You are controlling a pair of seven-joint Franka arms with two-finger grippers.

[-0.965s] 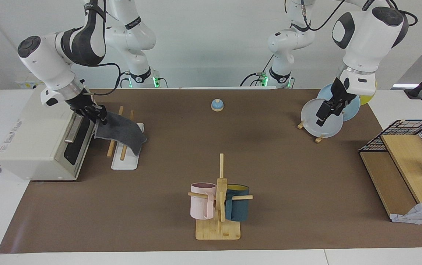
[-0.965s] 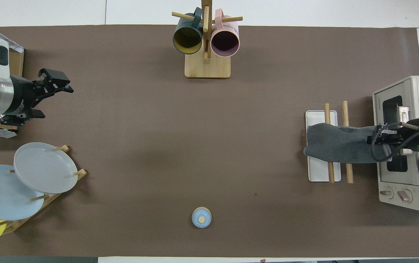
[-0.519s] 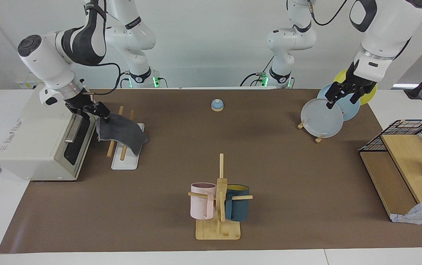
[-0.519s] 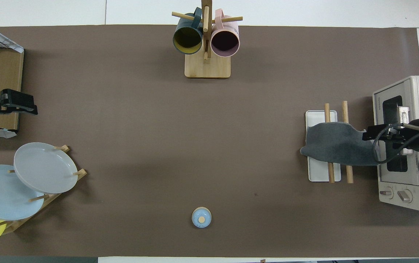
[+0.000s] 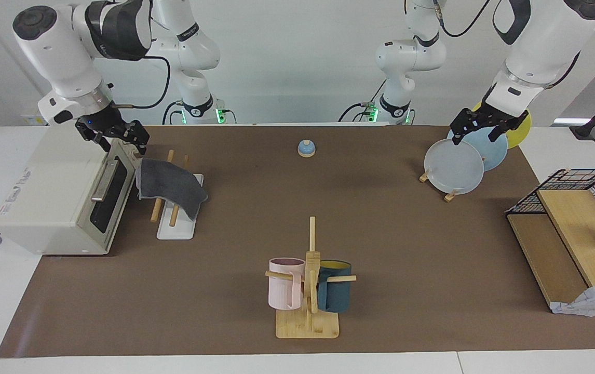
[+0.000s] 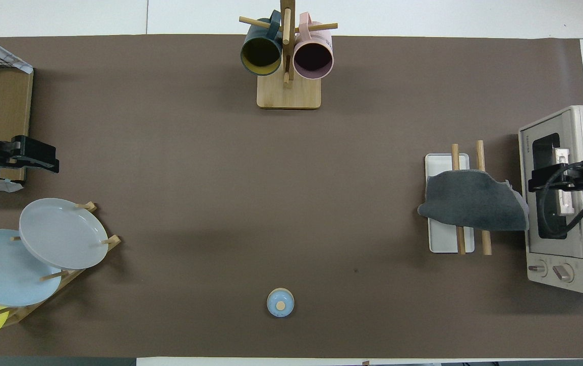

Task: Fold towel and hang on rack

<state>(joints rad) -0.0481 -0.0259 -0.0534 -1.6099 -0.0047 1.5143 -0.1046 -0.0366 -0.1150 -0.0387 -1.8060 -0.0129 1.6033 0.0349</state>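
The towel (image 5: 170,184), grey face up, hangs draped across both wooden rods of the rack (image 5: 175,228) beside the toaster oven. One end drops toward the oven, the other onto the rack's white base (image 6: 441,241). From overhead the towel (image 6: 472,206) covers the middle of the rods. My right gripper (image 5: 116,139) is open and raised over the oven's front top edge, apart from the towel; overhead, the right gripper (image 6: 534,182) is over the oven door. My left gripper (image 5: 476,132) is open and empty above the plates. Overhead, the left gripper (image 6: 50,156) appears near the wooden shelf.
A toaster oven (image 5: 58,197) stands at the right arm's end of the table. A plate stand (image 5: 456,166) with three plates and a wire shelf (image 5: 578,218) are at the left arm's end. A mug tree (image 5: 308,291) stands mid-table, farther out than a small blue bell (image 5: 306,148).
My right gripper opened, let go of the towel and rose over the oven; the towel settled onto the rods. My left arm lifted up from in front of the plates.
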